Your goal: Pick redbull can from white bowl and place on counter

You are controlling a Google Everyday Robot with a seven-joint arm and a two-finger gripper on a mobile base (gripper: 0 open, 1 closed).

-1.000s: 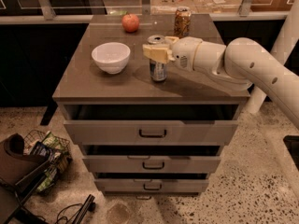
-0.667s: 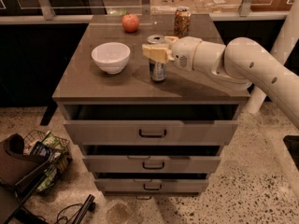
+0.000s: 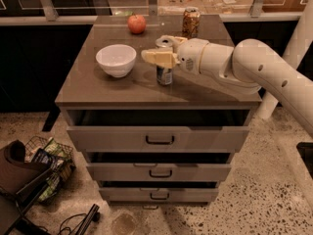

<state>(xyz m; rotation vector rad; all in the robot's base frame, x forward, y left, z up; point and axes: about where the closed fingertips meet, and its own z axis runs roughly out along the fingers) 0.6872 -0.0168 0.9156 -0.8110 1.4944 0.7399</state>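
The redbull can (image 3: 164,75) stands upright on the counter (image 3: 117,89), right of the middle, with its metal top showing between the gripper's two fingers. My gripper (image 3: 164,49) reaches in from the right and is open around the can's upper part, one pale finger (image 3: 157,58) in front and one behind. The white bowl (image 3: 116,59) stands empty on the counter, to the left of the can and apart from it.
A red apple (image 3: 137,23) lies at the back of the counter and an orange-gold can (image 3: 190,22) stands at the back right. Below are three drawers (image 3: 159,139), with the top one pulled slightly out. A wire basket (image 3: 46,163) and cables lie on the floor at left.
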